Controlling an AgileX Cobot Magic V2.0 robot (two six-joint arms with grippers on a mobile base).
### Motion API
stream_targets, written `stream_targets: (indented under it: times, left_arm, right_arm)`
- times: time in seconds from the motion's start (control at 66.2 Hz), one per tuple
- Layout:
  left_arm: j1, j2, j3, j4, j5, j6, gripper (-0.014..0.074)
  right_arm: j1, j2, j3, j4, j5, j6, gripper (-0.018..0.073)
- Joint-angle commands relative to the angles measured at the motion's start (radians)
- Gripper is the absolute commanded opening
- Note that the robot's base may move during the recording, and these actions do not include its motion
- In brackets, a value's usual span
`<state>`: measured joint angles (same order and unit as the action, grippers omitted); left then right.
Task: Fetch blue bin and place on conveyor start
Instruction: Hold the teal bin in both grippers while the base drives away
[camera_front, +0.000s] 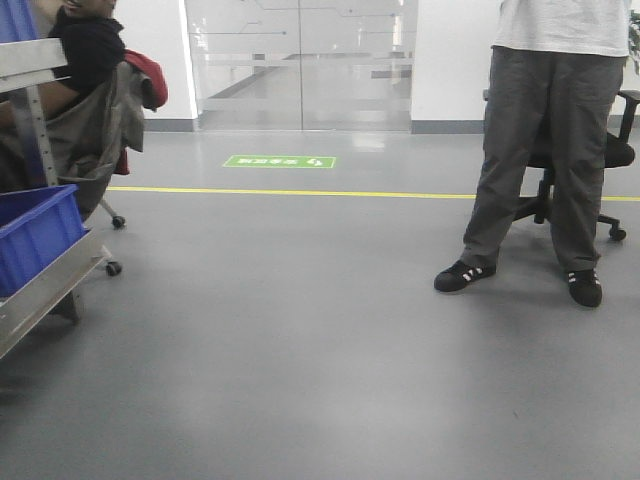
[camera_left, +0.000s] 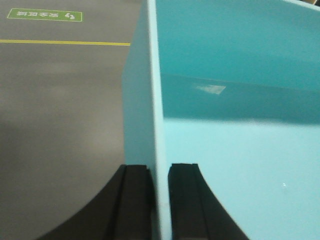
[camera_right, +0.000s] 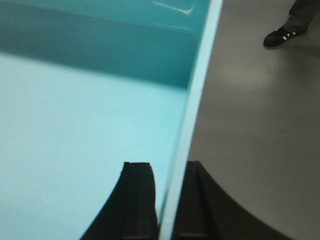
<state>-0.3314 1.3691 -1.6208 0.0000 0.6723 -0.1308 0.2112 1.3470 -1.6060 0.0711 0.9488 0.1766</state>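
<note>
left gripper (camera_left: 159, 169) and right gripper (camera_right: 167, 166) clamp blue bin (camera_left: 240, 150) walls; person (camera_front: 552, 150) stands ahead.

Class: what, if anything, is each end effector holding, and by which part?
Both hold the blue bin: the left end effector pinches its left wall, the right end effector its right wall.
</note>
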Motion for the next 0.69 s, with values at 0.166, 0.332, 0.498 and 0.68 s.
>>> stream_targets:
  times: [0.166,0.332,0.498,0.68]
  left_arm:
    - [-0.004,-0.021,-0.010,-0.014,-0.069,-0.005,-0.0111]
    - [-0.004,-0.021,-0.010,-0.014,-0.069,-0.005,-0.0111]
    - [-0.004,-0.021,-0.010,-0.014,-0.069,-0.005,-0.0111]
    - [-0.004,-0.021,-0.010,-0.014,-0.069,-0.005,-0.0111]
  right_arm:
    - [-0.008,-0.010,-0.009,-0.022,-0.016,-0.027,-0.0151]
    - [-0.008,-0.010,-0.009,-0.022,-0.016,-0.027,-0.0151]
    - [-0.008,-0.010,-0.009,-0.022,-0.016,-0.027,-0.0151]
    - [-0.008,-0.010,-0.009,-0.022,-0.016,-0.027,-0.0151]
